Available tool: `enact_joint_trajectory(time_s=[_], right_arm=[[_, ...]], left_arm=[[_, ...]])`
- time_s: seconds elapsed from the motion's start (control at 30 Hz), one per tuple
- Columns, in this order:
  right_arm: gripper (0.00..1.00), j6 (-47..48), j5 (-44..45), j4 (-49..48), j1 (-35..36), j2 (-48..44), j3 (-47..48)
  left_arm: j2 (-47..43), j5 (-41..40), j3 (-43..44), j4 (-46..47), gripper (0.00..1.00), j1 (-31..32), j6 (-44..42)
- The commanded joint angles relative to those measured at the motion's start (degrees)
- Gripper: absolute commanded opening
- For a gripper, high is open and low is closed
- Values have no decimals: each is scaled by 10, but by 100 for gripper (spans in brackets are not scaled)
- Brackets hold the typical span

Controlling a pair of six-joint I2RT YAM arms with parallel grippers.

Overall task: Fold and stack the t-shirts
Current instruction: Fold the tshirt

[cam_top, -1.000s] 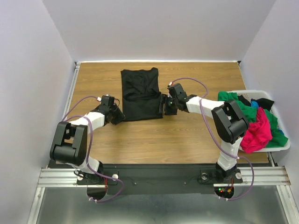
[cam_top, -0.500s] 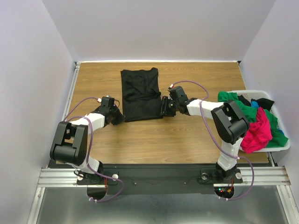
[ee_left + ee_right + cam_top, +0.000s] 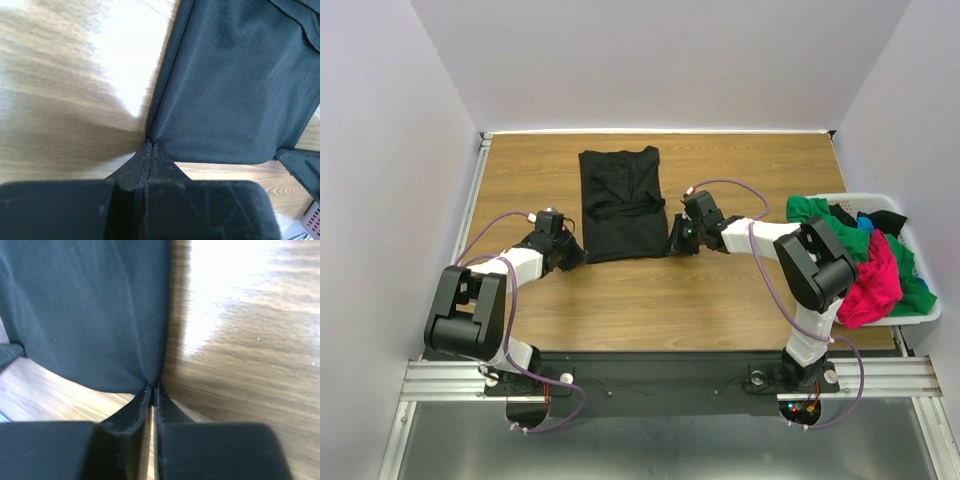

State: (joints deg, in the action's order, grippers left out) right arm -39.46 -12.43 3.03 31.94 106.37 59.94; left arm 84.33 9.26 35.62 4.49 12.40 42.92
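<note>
Table (image 3: 720, 300): wooden top, walled on three sides, with an arm mounted at each near corner. Left hand (image 3: 568, 252): low over the table at the near left corner of the black shirt (image 3: 620, 200); in the left wrist view this hand (image 3: 151, 142) had its fingers pressed together on that corner of the shirt (image 3: 235, 90), with a thin edge of cloth pinched between them. Black shirt: one item, folded into a long narrow panel, lying flat on the table left of centre and running from the far edge toward the arms, with a sleeve fold crossing its middle. Right hand (image 3: 675, 240): low at the near right corner of the same shirt; in the right wrist view this hand (image 3: 154, 386) was closed tight on the corner of the cloth (image 3: 90, 305). Basket (image 3: 865, 198): white plastic, at the right edge of the table, well apart from the black shirt. Contents, heaped and unfolded: green shirt (image 3: 810, 210) spilling over the left rim, pink shirt (image 3: 872, 280) draped over the near rim, small black shirt (image 3: 885, 220) at the back.
</note>
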Motion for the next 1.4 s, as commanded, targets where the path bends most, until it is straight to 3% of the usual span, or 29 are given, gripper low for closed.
enact_joint_trajectory(time_s=[0.0, 0.17, 0.4, 0.57, 0.7, 0.97, 1.2, 1.37], right_arm=[[0, 7, 23, 29, 8, -5, -11], [1, 18, 35, 31, 14, -84, -65], [0, -22, -7, 48, 33, -321, -218], [0, -35, 2, 75, 43, -432, -231], [0, -27, 45, 95, 43, -452, -187], [0, -1, 137, 108, 38, -351, -48], [0, 24, 159, 108, 20, -284, 38], [1, 33, 133, 107, -17, -217, 95]], left_arm=[[-35, 13, -19, -19, 0, 3, -6], [-123, 16, -63, -34, 0, 32, 6], [-344, 5, -135, -136, 0, 143, 103], [-443, -18, -111, -199, 0, 162, 129], [-426, -48, -52, -221, 0, 162, 110], [-296, -125, 85, -226, 0, 157, 74], [-195, -135, 183, -228, 0, 134, 45], [-156, -120, 220, -208, 0, 83, 23]])
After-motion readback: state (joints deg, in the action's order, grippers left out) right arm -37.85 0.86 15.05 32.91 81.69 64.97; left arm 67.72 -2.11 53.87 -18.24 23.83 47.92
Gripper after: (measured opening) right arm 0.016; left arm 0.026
